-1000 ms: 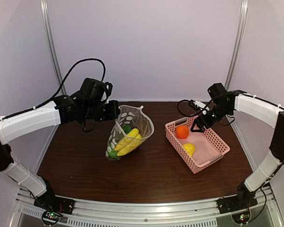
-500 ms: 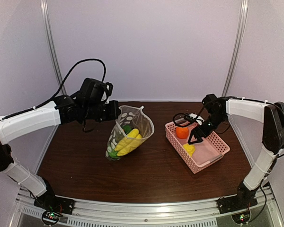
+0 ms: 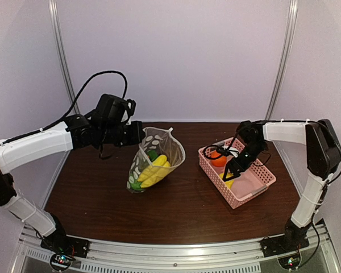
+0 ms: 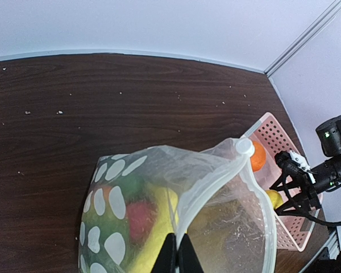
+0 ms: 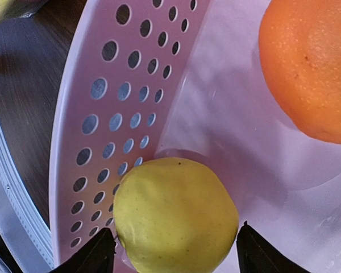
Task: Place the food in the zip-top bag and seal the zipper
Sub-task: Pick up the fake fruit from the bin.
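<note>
**Right hand spread about the lemon, left hand pinching the bag**

The right hand [image 5: 177, 253] is released; its two fingertips [image 5: 94, 253] stand one on each side of the yellow lemon [image 5: 175, 213], very close, though I cannot tell whether they touch it. The lemon lies on the floor of the pink basket [image 5: 111, 114], against its perforated wall. Just beyond the hand, in the same basket, sits the orange ball [image 5: 312, 62], apart from the lemon. The basket stands on the dark worktop [image 3: 182, 210].

Well apart from it, the left hand [image 4: 177, 257] is clenched on the rim of the zip-top bag [image 4: 216, 193], whose mouth gapes open. Below that hand, inside the bag, lie yellow bananas [image 3: 155, 169], a red apple [image 4: 139, 219] and green vegetables [image 3: 152, 153]. The zipper [image 4: 216, 165] runs along the rim, with its white slider tab [image 4: 244, 147] on the stretch away from the hand, toward the basket.
</note>
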Robot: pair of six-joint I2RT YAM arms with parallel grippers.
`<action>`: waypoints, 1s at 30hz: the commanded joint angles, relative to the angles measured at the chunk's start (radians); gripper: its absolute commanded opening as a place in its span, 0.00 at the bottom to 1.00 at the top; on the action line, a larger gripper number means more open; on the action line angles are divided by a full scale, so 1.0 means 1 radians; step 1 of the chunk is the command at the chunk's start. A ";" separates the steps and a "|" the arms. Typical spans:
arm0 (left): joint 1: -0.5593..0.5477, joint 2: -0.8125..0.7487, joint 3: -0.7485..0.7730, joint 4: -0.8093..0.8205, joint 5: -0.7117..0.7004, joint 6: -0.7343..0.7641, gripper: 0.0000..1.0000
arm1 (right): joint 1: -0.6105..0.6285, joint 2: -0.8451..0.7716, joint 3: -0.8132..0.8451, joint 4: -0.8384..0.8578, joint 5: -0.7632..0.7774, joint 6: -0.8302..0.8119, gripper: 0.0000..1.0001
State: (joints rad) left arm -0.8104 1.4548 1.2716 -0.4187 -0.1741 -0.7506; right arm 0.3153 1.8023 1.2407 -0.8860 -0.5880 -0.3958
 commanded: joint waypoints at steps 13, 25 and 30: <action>0.008 -0.018 -0.025 0.032 0.010 -0.013 0.00 | 0.020 -0.006 0.022 -0.048 0.026 -0.008 0.57; 0.008 -0.017 -0.043 0.058 0.023 -0.025 0.00 | 0.023 -0.236 0.107 -0.048 0.157 -0.020 0.52; 0.008 -0.016 -0.041 0.063 0.033 -0.029 0.00 | 0.041 -0.295 0.184 -0.031 0.023 0.001 0.53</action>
State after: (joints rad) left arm -0.8104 1.4528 1.2392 -0.3923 -0.1570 -0.7689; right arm 0.3317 1.5486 1.3659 -0.9276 -0.4767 -0.3977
